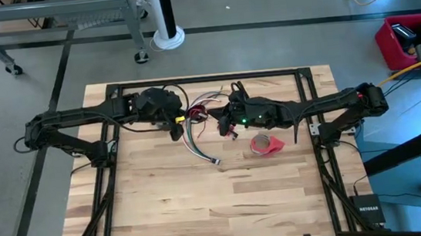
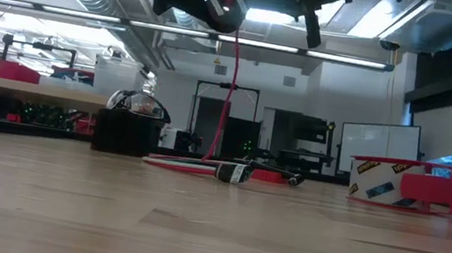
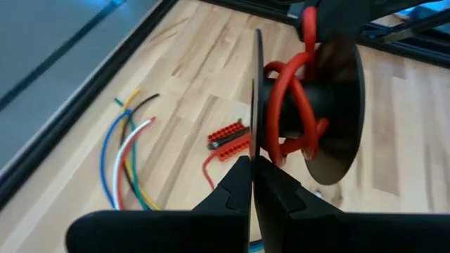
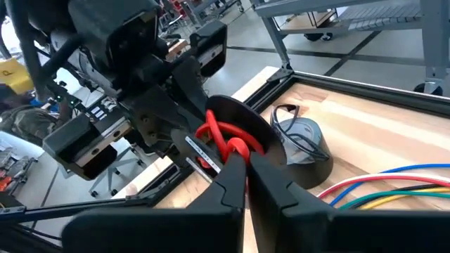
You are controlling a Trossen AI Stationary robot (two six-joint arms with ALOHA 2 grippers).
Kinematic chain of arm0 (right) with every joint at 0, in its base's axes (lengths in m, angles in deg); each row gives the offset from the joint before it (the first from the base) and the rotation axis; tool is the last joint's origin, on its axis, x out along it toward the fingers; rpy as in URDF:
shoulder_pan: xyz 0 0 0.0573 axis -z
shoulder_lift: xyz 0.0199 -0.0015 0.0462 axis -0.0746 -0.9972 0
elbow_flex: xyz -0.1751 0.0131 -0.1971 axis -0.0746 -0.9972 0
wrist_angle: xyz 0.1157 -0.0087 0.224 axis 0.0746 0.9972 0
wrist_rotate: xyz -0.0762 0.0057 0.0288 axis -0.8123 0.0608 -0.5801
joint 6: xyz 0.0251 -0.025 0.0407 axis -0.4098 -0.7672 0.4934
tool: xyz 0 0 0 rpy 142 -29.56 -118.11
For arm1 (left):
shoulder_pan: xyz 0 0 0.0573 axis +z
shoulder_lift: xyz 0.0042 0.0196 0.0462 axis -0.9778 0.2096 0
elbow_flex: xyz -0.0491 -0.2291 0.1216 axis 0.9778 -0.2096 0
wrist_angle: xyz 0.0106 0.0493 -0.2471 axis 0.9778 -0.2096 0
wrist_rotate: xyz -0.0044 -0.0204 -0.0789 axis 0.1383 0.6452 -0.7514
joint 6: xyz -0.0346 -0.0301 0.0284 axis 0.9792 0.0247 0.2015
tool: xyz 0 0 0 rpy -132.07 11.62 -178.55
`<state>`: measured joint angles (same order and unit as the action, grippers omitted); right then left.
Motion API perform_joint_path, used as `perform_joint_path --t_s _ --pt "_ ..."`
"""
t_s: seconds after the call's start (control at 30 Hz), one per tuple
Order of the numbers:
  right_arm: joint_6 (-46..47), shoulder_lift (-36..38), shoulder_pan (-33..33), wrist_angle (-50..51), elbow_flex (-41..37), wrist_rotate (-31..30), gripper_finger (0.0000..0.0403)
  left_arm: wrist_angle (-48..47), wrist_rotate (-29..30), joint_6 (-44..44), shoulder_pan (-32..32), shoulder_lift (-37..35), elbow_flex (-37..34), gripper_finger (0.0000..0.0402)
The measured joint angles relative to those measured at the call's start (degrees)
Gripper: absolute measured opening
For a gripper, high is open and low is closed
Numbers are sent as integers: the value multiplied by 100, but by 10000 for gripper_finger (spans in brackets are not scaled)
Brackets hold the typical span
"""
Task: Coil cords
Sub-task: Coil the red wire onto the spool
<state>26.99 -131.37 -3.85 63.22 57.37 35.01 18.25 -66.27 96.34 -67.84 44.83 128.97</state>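
Observation:
A black spool (image 3: 330, 105) with red cord (image 3: 285, 112) wound on its hub hangs above the table between both arms. My left gripper (image 3: 252, 184) is shut on the spool's flange. My right gripper (image 4: 246, 167) is shut on the red cord at the spool. From the spool (image 2: 225, 7) the red cord (image 2: 232, 83) hangs down to the table. A bundle of coloured wires (image 1: 197, 144) lies flat on the wood, its plug end (image 1: 215, 162) nearest. A grey coil with a black loop (image 4: 304, 140) stands on the table behind the spool. My left gripper pinches the thin rim of the spool's near flange (image 3: 254, 144) between its two fingers, edge-on, coming from the table's left and slanting down. The spool is lifted clear of the table, its axle about level. My right gripper pinches a loop of the red cord (image 4: 233, 146) between its fingertips, right at the spool's hub. The fingers come about level from the table's right. The cord is wound in loose turns there, and its free length hangs down to the table.
A red tape roll (image 1: 266, 145) sits right of the wires, under my right arm. A small red rectangular block (image 3: 228, 140) lies on the wood below the spool. The black frame rail (image 1: 207, 78) runs along the far edge. Bare wood stretches toward the near edge.

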Motion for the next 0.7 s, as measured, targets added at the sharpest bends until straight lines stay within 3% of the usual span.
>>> perform_joint_path --t_s 0.7 --pt "379 4 0 462 291 380 9 47 488 -436 0 0 0 0"
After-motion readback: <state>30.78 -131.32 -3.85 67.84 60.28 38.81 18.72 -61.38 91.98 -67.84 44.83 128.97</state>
